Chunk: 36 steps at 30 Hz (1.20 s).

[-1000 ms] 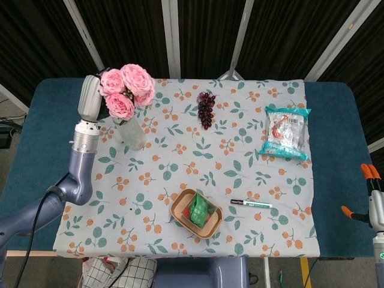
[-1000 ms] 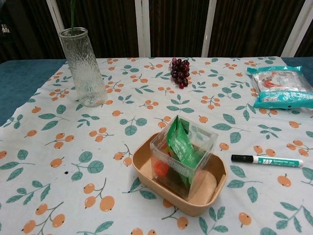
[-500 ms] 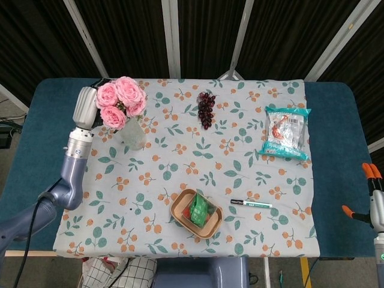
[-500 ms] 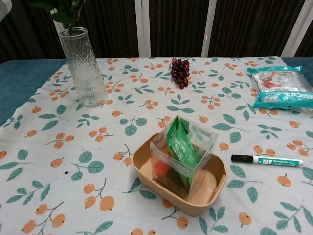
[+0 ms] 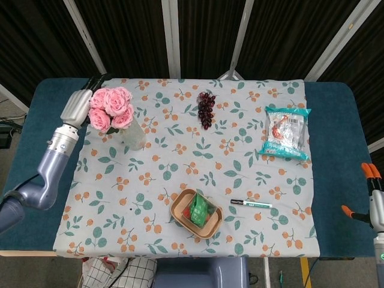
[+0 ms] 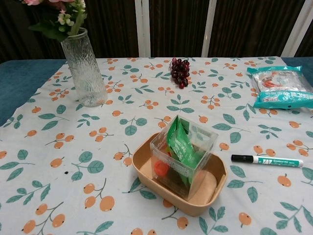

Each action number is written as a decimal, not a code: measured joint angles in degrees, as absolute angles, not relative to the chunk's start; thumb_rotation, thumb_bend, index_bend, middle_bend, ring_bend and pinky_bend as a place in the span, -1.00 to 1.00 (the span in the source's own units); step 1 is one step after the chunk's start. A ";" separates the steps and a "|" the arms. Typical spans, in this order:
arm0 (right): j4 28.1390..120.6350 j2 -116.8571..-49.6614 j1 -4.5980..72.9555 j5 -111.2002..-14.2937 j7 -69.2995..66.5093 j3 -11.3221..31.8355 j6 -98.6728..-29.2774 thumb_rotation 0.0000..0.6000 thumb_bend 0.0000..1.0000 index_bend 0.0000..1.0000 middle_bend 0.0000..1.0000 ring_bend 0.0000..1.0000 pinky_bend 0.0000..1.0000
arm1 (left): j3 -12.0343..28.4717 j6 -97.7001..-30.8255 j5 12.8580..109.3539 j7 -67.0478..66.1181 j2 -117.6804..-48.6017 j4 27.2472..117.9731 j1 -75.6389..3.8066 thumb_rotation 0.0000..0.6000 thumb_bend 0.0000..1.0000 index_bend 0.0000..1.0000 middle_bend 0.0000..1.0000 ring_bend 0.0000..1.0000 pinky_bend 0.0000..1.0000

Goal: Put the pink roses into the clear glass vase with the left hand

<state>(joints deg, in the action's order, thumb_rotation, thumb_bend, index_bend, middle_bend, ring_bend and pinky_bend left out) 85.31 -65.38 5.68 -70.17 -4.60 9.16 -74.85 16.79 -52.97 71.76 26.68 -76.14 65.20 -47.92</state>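
Observation:
The pink roses (image 5: pixel 110 108) stand with their stems down in the clear glass vase (image 5: pixel 134 134) at the far left of the table. In the chest view their leaves and stems (image 6: pixel 62 22), small white flowers and the edge of a pink bloom show above the vase (image 6: pixel 84 68), which leans slightly. My left hand (image 5: pixel 78 105) is right beside the blooms on their left, at bloom height. Its dark fingers (image 5: pixel 97 80) reach behind the flowers, and it seems to hold the bunch. At the frame's right edge a white part of my right hand (image 5: pixel 377 209) shows, off the table, with its orange fingertips.
Dark grapes (image 5: pixel 206 108) lie at the back middle. A snack packet (image 5: pixel 285 132) is at the right. A tan tray (image 5: pixel 183 217) with a clear box of green sachets (image 5: pixel 200 210) sits near the front, and a marker (image 5: pixel 251 204) lies next to it. The orange tips by the right table edge are my right hand's fingertips.
The left hand has come down and to the left with the roses. The stems have sunk deeper into the vase, so leaves now show at its mouth in the chest view.

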 measured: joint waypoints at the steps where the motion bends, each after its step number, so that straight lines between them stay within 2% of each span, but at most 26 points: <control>1: 85.32 -65.41 5.71 -70.22 -4.57 9.13 -74.84 1.00 -0.67 -0.90 -0.99 -1.00 -1.00 | 16.81 -52.21 70.97 25.70 -74.54 66.95 -47.73 1.00 -0.49 -1.00 -0.83 -1.00 -0.73; 4: 85.33 -65.57 5.76 -70.46 -4.28 9.09 -75.03 1.00 -0.66 -0.90 -0.99 -1.00 -1.00 | 16.94 -49.98 67.92 22.20 -68.65 72.66 -46.86 1.00 -0.50 -1.00 -0.86 -1.00 -0.81; 10: 84.96 -66.25 5.99 -70.13 -3.09 9.02 -74.82 1.00 -0.66 -0.90 -0.99 -1.00 -1.00 | 15.60 -44.16 55.98 10.24 -54.49 85.66 -46.07 1.00 -0.56 -1.00 -0.86 -1.00 -0.82; 16: 85.48 -66.46 6.17 -70.61 -2.59 8.93 -75.01 1.00 -0.66 -0.90 -0.99 -1.00 -1.00 | 10.35 -42.99 42.89 -8.93 -48.02 93.71 -47.69 1.00 -0.56 -1.00 -0.80 -1.00 -0.80; 20: 86.35 -66.33 6.11 -71.38 -2.40 8.69 -75.44 1.00 -0.66 -0.90 -0.99 -1.00 -1.00 | 5.80 -47.31 37.98 -20.72 -45.51 102.35 -47.62 1.00 -0.56 -1.00 -0.79 -1.00 -0.80; 23: 86.73 -66.16 5.99 -72.12 -1.84 8.43 -76.11 1.00 -0.66 -0.90 -0.99 -1.00 -1.00 | 3.37 -54.51 40.55 -23.05 -44.92 108.29 -44.32 1.00 -0.56 -1.00 -0.79 -1.00 -0.80; 27: 86.83 -66.05 5.71 -73.23 0.27 7.94 -77.50 1.00 -0.66 -0.90 -0.99 -1.00 -1.00 | 0.29 -66.68 50.55 -19.33 -46.67 109.55 -36.36 1.00 -0.55 -1.00 -0.79 -1.00 -0.80; 32: 87.03 -65.86 5.54 -75.69 0.52 7.10 -78.50 1.00 -0.66 -0.90 -0.99 -1.00 -1.00 | -3.49 -78.69 66.26 -9.27 -52.40 103.32 -25.39 1.00 -0.53 -0.99 -0.79 -1.00 -0.80; 36: 87.29 -65.86 5.44 -77.36 0.34 6.74 -79.62 1.00 -0.66 -0.90 -0.99 -1.00 -1.00 | -5.37 -84.54 76.04 -1.77 -57.74 95.70 -20.10 1.00 -0.53 -0.99 -0.79 -1.00 -0.80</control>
<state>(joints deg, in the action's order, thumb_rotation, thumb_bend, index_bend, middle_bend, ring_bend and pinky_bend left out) 87.29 -65.86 5.44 -77.36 0.34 6.74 -79.62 -5.37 -84.54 76.04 -1.77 -57.74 95.70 -20.10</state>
